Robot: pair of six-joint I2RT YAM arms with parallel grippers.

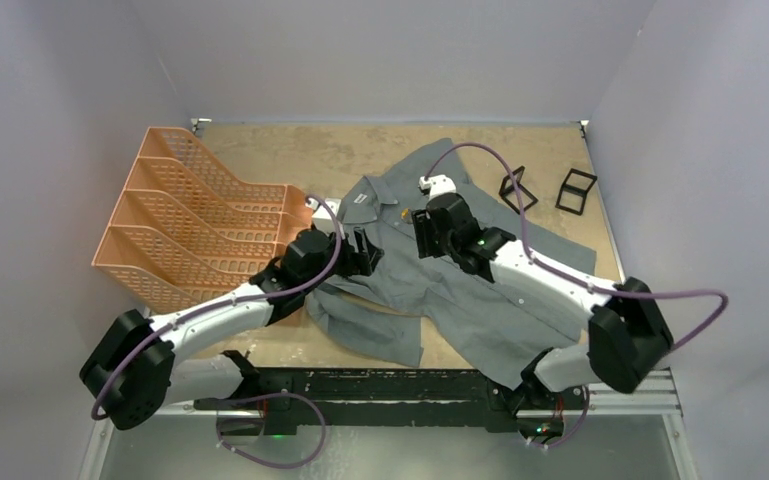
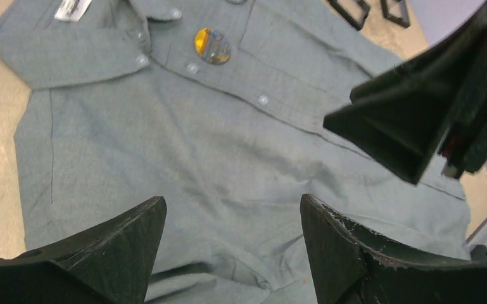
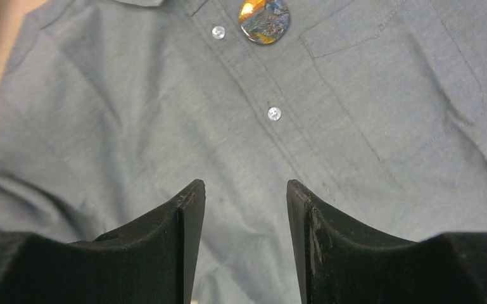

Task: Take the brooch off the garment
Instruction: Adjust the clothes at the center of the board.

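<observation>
The garment [image 1: 480,305] is a grey short-sleeved shirt spread flat on the table, collar towards the far side. The brooch [image 2: 212,45] is a round orange-and-blue disc pinned beside the button placket, just below the collar. My left gripper [image 2: 232,199] hovers open over the shirt's front [image 2: 228,145], a good way short of the brooch. My right gripper [image 3: 246,185] is also open with nothing between its fingers, above the placket [image 3: 274,114], and the brooch [image 3: 264,20] lies ahead of it. In the top view both grippers, left [image 1: 365,252] and right [image 1: 420,232], face each other over the shirt's chest.
An orange multi-slot file tray [image 1: 200,215] stands at the left, close to my left arm. Two small black frame stands [image 1: 518,188] [image 1: 576,190] sit at the far right. Walls close in the table on three sides.
</observation>
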